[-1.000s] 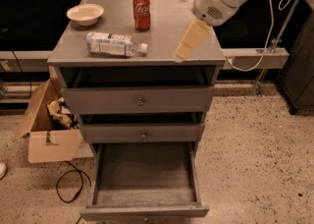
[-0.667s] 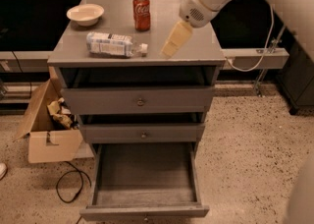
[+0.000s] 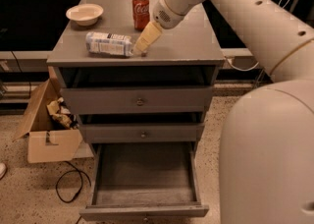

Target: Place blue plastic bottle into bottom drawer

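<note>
The grey tabletop (image 3: 189,39) carries a bowl (image 3: 85,14) at back left, an upright can (image 3: 141,11) at back centre, and a bottle (image 3: 109,43) on its side near the front edge. The hand (image 3: 140,48) is low, just beside the bottle's right end.

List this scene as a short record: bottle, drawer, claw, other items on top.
blue plastic bottle: lying on its side on the cabinet top, near the front edge
bottom drawer: pulled open
claw: at the bottle's cap end, low over the top; contact unclear
red cola can: upright, behind the bottle
bowl: at the back of the top, apart from the can
</note>
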`<state>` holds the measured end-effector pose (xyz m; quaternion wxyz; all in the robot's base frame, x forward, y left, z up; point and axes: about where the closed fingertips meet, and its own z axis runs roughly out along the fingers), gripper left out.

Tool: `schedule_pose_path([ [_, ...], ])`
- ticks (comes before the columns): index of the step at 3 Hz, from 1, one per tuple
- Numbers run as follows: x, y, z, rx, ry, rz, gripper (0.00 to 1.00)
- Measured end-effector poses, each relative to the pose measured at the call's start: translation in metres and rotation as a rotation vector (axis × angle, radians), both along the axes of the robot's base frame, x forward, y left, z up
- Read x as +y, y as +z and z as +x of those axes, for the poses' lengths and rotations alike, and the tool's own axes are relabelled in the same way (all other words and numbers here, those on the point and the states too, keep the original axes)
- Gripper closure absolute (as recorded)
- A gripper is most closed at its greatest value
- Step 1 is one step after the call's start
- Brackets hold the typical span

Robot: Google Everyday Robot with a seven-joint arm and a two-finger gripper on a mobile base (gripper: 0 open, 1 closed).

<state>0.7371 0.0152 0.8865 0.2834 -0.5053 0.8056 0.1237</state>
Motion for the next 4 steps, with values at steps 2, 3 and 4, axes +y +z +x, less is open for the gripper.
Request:
schedule_pose_path([
  [2, 0.068, -0.029, 0.029, 0.062, -0.024, -0.007, 0.00],
  [3, 0.095, -0.039, 0.034, 0.086, -0.012, -0.011, 0.18],
  [4, 0.111, -0.042, 0.036, 0.090, -0.003, -0.010, 0.42],
])
